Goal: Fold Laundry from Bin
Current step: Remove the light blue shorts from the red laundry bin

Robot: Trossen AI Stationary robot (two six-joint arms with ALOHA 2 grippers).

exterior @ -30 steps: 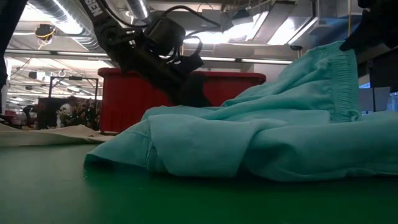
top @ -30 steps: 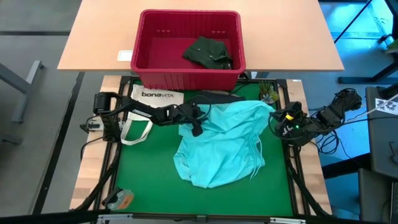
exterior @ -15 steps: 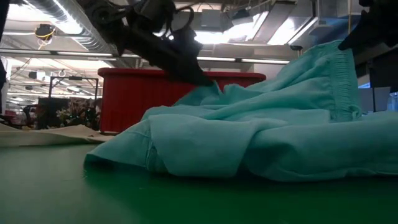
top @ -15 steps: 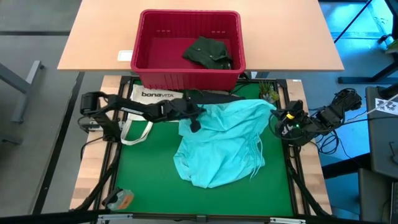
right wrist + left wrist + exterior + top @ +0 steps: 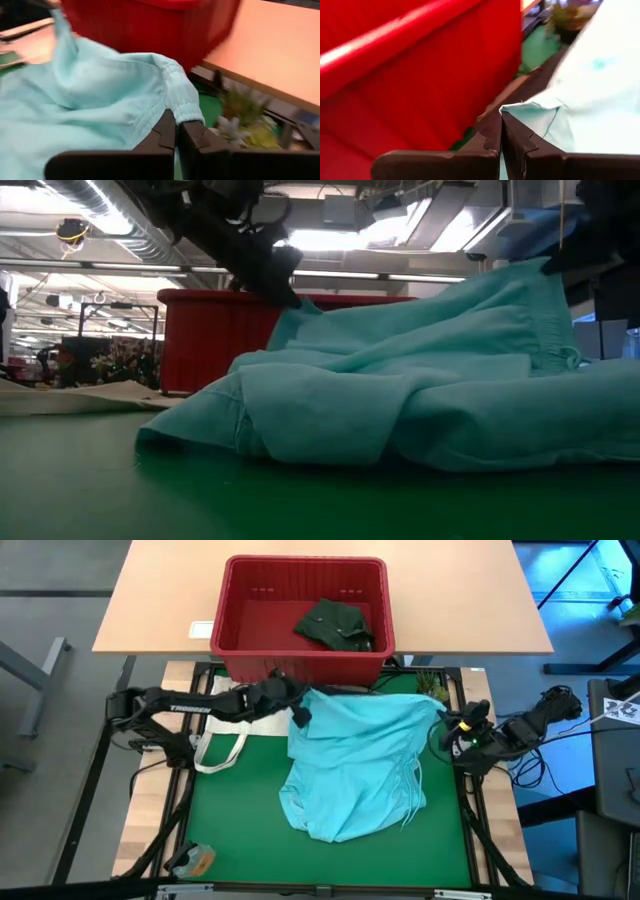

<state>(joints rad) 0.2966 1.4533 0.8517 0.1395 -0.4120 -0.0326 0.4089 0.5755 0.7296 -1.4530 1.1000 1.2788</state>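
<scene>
A light turquoise garment [image 5: 355,765] lies crumpled on the green mat [image 5: 240,810], with its far edge raised between my two grippers. My left gripper [image 5: 298,712] is shut on the far left corner, just in front of the red bin [image 5: 232,620]. My right gripper [image 5: 443,730] is shut on the far right corner, at the gathered waistband. Inside the bin a dark green garment [image 5: 335,623] rests on the floor. My left gripper pinches the turquoise garment's far left corner [image 5: 520,107] between its two fingers, slanting down from the table's left. That corner [image 5: 292,310] is lifted clear, and the cloth slopes from it down to the mat. My right gripper pinches the gathered waistband's end [image 5: 187,112] between its two fingers, coming from the table's right. This corner [image 5: 545,270] is held up off the mat, and the cloth runs from it toward the left gripper with little slack.
A white tote bag [image 5: 240,702] lies on the mat's far left, under my left arm. A small green plant [image 5: 430,688] stands at the far right corner. A small orange object [image 5: 195,860] sits at the near left. The bin stands on a wooden table [image 5: 160,600].
My left gripper has shut on the garment's far left corner, then risen and gone toward the bin and a little to the left. The corner has been drawn up with it and the far edge spread out between the grippers. The near part has stayed on the mat.
</scene>
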